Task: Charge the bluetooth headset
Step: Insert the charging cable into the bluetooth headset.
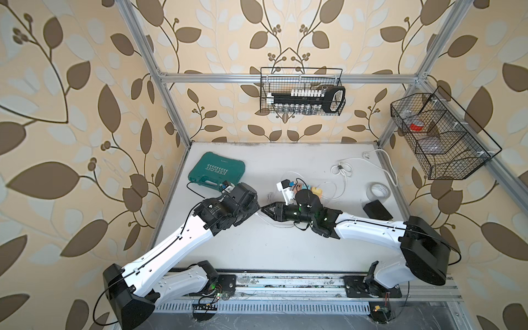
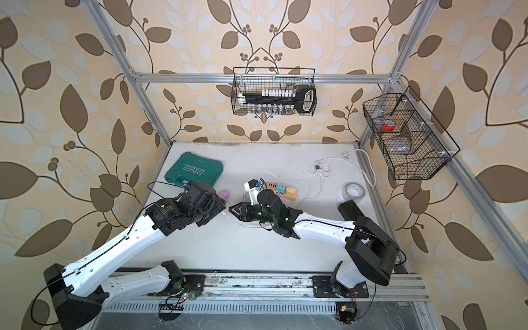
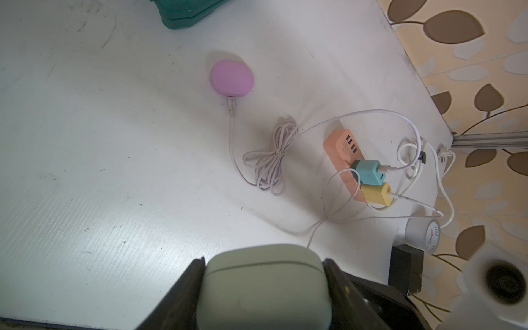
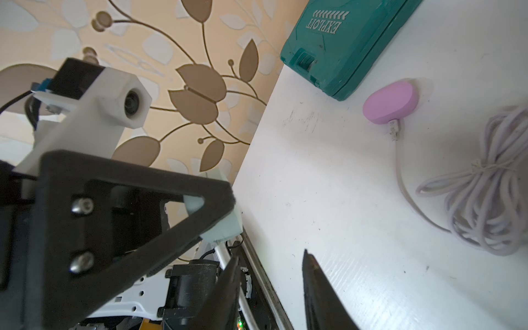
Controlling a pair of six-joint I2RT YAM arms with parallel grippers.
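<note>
A pale green earbud case (image 3: 265,288) sits between the fingers of my left gripper (image 3: 264,260), which is shut on its two sides and holds it above the table. A thin white cable (image 3: 315,231) runs from the yellow charger (image 3: 375,194) on the orange power strip (image 3: 343,148) and passes behind the case. The case (image 4: 225,225) also shows in the right wrist view, with a white plug end under it. My right gripper (image 4: 270,254) is just beside it, open with nothing between its fingers. In both top views the two grippers meet tip to tip (image 1: 264,210) (image 2: 231,210).
A lilac oval case (image 3: 231,75) lies on the table with its own bundled lilac cable (image 3: 268,160) plugged in. A green tool case (image 1: 217,171) is at the back left. A tape roll (image 1: 378,191) and a black box (image 1: 377,210) sit at the right. Wire baskets (image 1: 301,91) hang on the walls.
</note>
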